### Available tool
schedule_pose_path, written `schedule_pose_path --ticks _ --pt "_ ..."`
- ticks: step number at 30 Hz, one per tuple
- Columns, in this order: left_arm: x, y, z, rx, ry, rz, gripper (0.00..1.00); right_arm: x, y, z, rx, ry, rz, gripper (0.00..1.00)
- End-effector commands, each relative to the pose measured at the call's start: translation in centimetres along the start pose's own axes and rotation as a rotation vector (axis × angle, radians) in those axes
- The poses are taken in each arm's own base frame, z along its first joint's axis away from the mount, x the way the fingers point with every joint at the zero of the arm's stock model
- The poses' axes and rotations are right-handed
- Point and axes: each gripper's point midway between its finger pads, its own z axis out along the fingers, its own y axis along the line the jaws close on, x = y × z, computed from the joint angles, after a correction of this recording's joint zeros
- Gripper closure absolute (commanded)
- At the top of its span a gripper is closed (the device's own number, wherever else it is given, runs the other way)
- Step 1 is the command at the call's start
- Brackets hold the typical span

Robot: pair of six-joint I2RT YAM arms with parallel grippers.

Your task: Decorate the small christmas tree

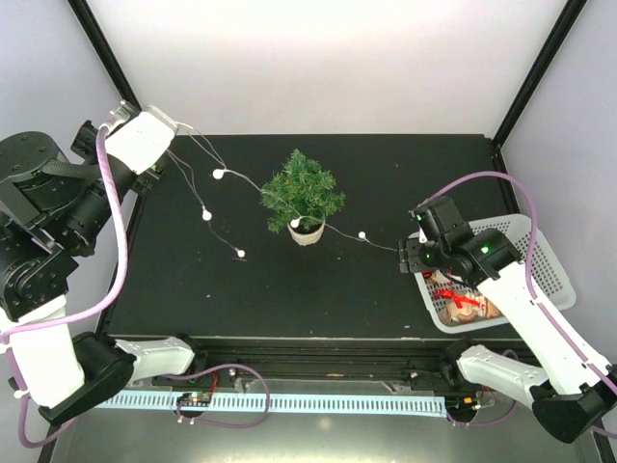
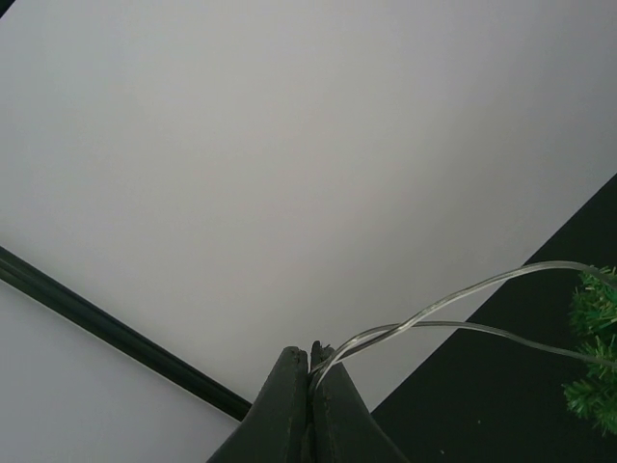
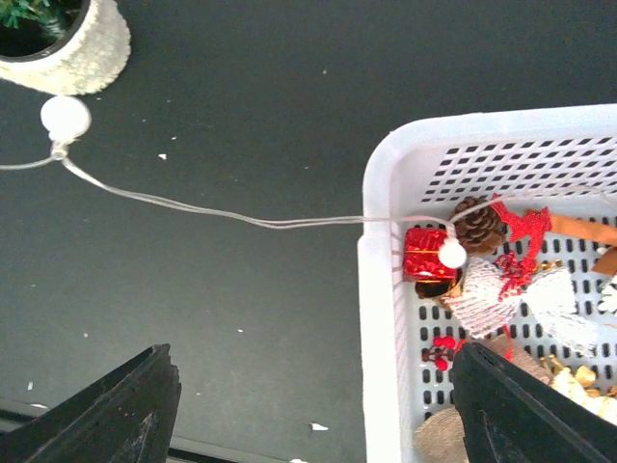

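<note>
- Two black two-finger claws work over a flat black table top (image 1: 405, 174); the left claw (image 2: 309, 367) sits at the upper left of the top view, pinched tight on a thin clear wire string of round white bulbs (image 1: 220, 175); two strands leave its closed tips in the left wrist view
- The right claw (image 3: 313, 362) stands wide and holds nothing; it hangs at the right of the top view, over the left rim of a white perforated plastic basket (image 3: 381, 289)
- The small christmas tree (image 1: 302, 191), bushy dark-green needles in a round white pot (image 1: 307, 232), stands upright at the middle of the table, well apart from both claws
- The string runs from the left claw to the tree's left side, then from the pot rightward into the basket; three bulbs show left of the tree, one at the pot's left rim, one just right of the pot
- In the right wrist view, one bulb (image 3: 451, 254) rests in the basket against a shiny red gift box (image 3: 424, 258); a brown pine cone (image 3: 477, 226) sits just beside it
</note>
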Motion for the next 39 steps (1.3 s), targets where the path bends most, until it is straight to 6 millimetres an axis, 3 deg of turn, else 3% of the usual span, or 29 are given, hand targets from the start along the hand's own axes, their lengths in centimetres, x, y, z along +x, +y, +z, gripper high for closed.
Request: schedule_pose_path --ticks 1,11,23,34,39 --pt "-0.3 1.0 -0.3 -0.042 -0.011 -0.005 0.98 0.0 -0.7 0.0 0.077 -0.015 -0.081 0.22" --pt "-0.3 1.0 -0.7 -0.041 -0.021 -0.013 0.98 0.0 1.1 3.0 0.117 0.069 -0.153 0.22" --pt "-0.2 1.0 -1.1 -0.037 -0.026 -0.034 0.98 -0.5 1.0 5.8 0.225 0.12 -0.215 0.22" --pt "0.0 1.1 -2.1 -0.035 -0.033 -0.032 0.98 -4.1 0.3 8.5 0.348 0.012 -0.184 0.23" --pt "-0.1 1.3 -2.6 -0.036 -0.045 -0.035 0.98 -4.5 0.3 10.3 0.354 0.013 -0.174 0.32"
